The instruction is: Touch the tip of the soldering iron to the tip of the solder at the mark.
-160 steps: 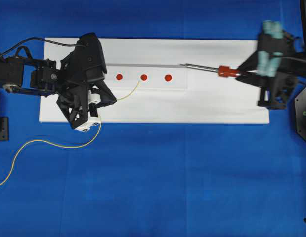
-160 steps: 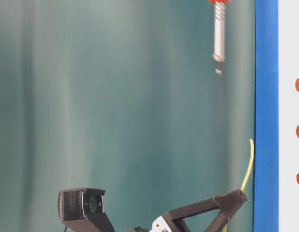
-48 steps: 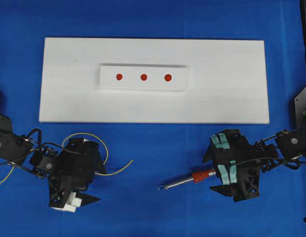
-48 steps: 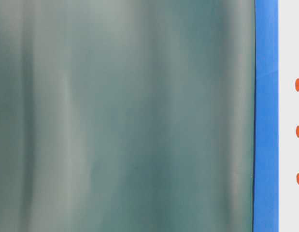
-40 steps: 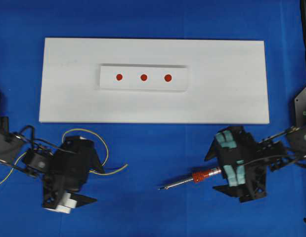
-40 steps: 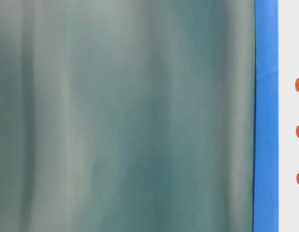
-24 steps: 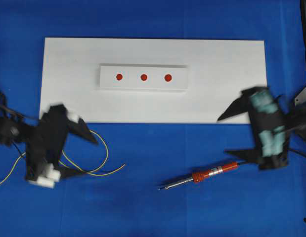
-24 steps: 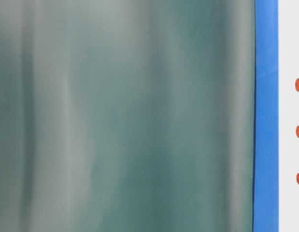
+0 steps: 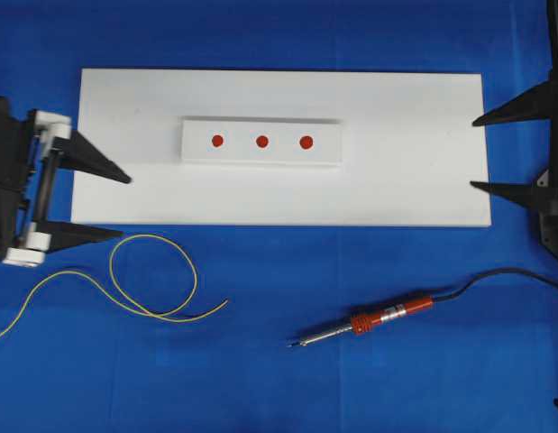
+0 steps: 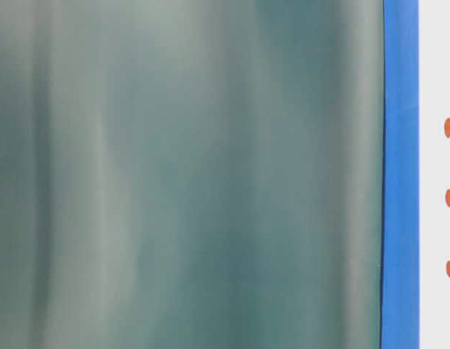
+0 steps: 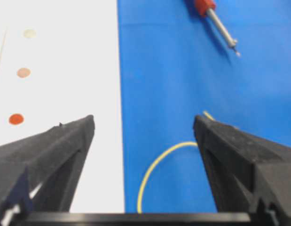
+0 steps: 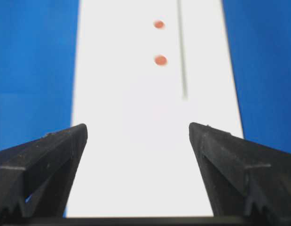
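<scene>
The soldering iron [image 9: 379, 319] lies on the blue cloth in front of the white board, its dark tip pointing left and its black cord [image 9: 495, 275] trailing right. The yellow-green solder [image 9: 157, 275] lies in loose loops at the front left; the soldering iron [image 11: 212, 15] and the solder [image 11: 157, 165] also show in the left wrist view. Three red marks [image 9: 262, 141] sit in a row on a raised white strip. My left gripper [image 9: 125, 207] is open and empty at the board's left end. My right gripper [image 9: 473, 153] is open and empty at its right end.
The white board [image 9: 396, 180] lies on the blue cloth [image 9: 279, 388]. In the table-level view only the cloth's edge [image 10: 399, 174] and the red marks [image 10: 448, 198] show before a blurred green backdrop. Black arm mounts stand at the far left and right edges.
Both arms have drawn back from the front of the table to the board's ends. The soldering iron and the solder stay lying on the cloth where they were let go.
</scene>
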Available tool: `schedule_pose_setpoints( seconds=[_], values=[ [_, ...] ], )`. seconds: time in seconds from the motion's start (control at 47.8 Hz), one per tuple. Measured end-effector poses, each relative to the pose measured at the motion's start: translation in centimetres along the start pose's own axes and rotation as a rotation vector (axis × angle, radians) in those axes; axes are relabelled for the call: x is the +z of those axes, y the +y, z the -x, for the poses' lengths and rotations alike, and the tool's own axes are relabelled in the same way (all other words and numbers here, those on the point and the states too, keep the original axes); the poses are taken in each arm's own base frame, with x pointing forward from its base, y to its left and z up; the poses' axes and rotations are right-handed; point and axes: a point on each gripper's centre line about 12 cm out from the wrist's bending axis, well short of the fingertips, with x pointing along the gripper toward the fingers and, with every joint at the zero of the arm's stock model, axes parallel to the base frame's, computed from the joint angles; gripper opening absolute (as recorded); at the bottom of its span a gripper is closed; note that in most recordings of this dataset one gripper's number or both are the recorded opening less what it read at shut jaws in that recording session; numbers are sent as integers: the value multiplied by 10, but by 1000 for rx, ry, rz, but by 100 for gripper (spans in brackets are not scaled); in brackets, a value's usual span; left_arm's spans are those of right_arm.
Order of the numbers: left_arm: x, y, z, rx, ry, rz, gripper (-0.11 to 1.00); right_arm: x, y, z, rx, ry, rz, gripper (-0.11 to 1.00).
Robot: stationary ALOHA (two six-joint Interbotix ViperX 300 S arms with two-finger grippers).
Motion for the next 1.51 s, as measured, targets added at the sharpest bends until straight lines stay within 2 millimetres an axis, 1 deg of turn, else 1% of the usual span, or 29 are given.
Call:
schedule_pose_setpoints(
  seconds=[0.063,0.188,0.314,0.397,0.523,1.506],
  values=[
    [-8,1,7,0,-31,0,79,-10,-2,-2,-3,-9,-8,85],
    [-18,2,16,-2,-69,-1,78,-22,1,-7,22,-30,-17,82],
    [-23,2,20,-2,-74,-1,78,-32,4,-17,48,-40,-48,77],
    [-26,2,20,-3,-67,-1,78,-35,6,-23,61,-37,-68,76],
    [-29,3,20,-1,-63,-1,78,-36,7,-27,69,-35,-74,76],
    [-28,3,21,-1,-68,-1,78,-35,6,-26,65,-44,-81,76]
  ],
)
